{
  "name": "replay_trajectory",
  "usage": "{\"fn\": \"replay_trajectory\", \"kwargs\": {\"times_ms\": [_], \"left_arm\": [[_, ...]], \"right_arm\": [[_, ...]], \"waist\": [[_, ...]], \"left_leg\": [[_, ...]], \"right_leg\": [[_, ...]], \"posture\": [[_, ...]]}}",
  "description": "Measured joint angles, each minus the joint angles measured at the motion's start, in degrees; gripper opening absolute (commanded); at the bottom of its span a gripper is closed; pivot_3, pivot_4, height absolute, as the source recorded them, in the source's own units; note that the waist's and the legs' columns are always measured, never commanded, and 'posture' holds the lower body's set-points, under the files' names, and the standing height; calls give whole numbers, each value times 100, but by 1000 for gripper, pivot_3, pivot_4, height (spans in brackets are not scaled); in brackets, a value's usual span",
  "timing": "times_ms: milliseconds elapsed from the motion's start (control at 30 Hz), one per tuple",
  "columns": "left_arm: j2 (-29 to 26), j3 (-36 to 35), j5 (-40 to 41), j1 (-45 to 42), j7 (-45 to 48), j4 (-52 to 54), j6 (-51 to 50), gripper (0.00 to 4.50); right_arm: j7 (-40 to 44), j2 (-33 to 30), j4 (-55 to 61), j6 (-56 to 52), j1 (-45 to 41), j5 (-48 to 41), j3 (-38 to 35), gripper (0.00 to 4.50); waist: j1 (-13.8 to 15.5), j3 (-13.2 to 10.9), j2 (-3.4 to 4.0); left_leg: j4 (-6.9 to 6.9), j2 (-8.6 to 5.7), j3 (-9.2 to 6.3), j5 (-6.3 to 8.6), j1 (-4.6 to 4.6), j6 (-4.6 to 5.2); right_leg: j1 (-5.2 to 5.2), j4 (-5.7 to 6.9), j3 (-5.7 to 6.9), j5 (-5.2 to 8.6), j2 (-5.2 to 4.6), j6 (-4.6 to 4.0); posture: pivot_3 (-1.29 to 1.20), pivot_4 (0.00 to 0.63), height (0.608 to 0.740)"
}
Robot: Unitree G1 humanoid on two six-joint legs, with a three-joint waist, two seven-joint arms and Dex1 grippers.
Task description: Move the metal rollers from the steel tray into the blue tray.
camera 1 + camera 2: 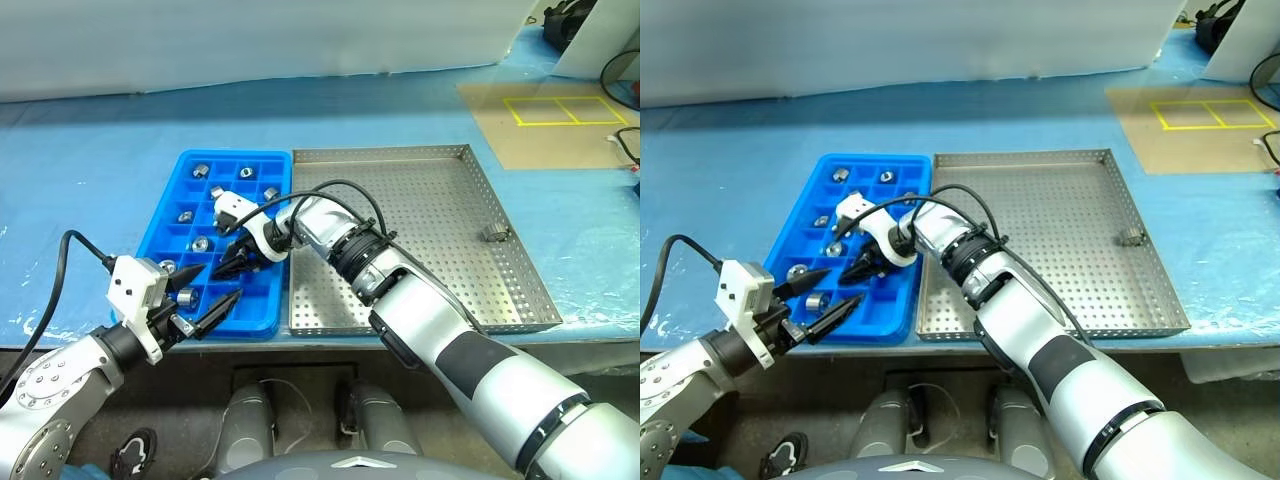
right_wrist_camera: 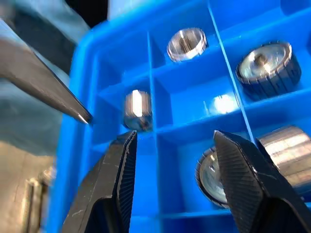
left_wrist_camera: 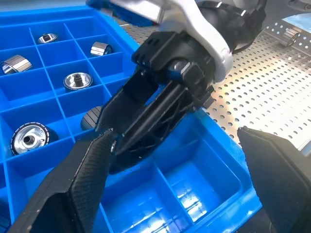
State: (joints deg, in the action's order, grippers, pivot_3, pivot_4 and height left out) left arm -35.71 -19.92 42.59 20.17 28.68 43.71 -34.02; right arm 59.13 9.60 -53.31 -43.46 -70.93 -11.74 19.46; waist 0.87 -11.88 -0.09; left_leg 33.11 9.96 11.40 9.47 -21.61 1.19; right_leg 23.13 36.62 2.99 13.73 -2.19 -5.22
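The blue tray [image 1: 262,318] lies left of the steel tray [image 1: 420,205], and the two touch edge to edge. Several metal rollers [image 1: 201,243] sit in the blue tray's compartments, seen close up as shiny rings [image 2: 187,43]. One roller [image 1: 494,233] rests near the steel tray's right rim. My right gripper [image 1: 222,268] hangs open over the blue tray's front compartments and points left; nothing is between its fingers [image 2: 121,184]. My left gripper [image 1: 222,281] is wide open and empty at the blue tray's front left corner, close to the right gripper's tips.
A pale blue sheet [image 1: 90,170] covers the table. A tan board [image 1: 560,110] with yellow taped rectangles lies at the back right, with black cables [image 1: 625,75] beyond it. The table's front edge runs just in front of both trays.
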Motion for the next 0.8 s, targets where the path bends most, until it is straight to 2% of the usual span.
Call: {"fn": "replay_trajectory", "kwargs": {"times_ms": [133, 233, 300, 500, 800], "left_arm": [[-2, -118, 4, -45, 2, 73, 133, 4306], [-2, -149, 7, -55, 3, 139, 173, 4306], [-4, -156, -3, -68, -16, 118, 167, 4306], [-13, 47, -1, -38, 4, 0, 22, 4306], [-13, 47, 7, -8, -4, 2, -5, 4306]], "right_arm": [[14, 0, -27, -307, -98, -226, -425, 2577], [77, 0, 26, -280, -114, -230, -473, 2577], [31, 3, 57, 205, -113, -80, -293, 2577], [-1262, 10, -265, 2244, -120, 601, 4, 2577], [-1063, 11, -432, 2809, -116, 880, 313, 2577]], "waist": [[0, 0, 0], [-1, 0, 0], [-4, 0, 0], [-7, 2, -3], [-14, 2, -3]], "left_leg": [[0, 0, 0, 0, 0, 0], [0, 0, 0, 0, 0, 0], [-1, 1, 0, 0, -3, 0], [0, -1, 1, 0, -8, 0], [0, -1, 1, 0, -14, 1]], "right_leg": [[0, 0, 0, 0, 0, 0], [1, -1, 0, 0, 0, 0], [5, 0, 0, 0, 1, 0], [9, 0, 0, 0, -1, 0], [13, -1, 0, -1, 0, -1]], "posture": [[-151, 150, 740], [-152, 150, 740], [-152, 150, 740], [-151, 150, 740], [-146, 150, 740]]}}
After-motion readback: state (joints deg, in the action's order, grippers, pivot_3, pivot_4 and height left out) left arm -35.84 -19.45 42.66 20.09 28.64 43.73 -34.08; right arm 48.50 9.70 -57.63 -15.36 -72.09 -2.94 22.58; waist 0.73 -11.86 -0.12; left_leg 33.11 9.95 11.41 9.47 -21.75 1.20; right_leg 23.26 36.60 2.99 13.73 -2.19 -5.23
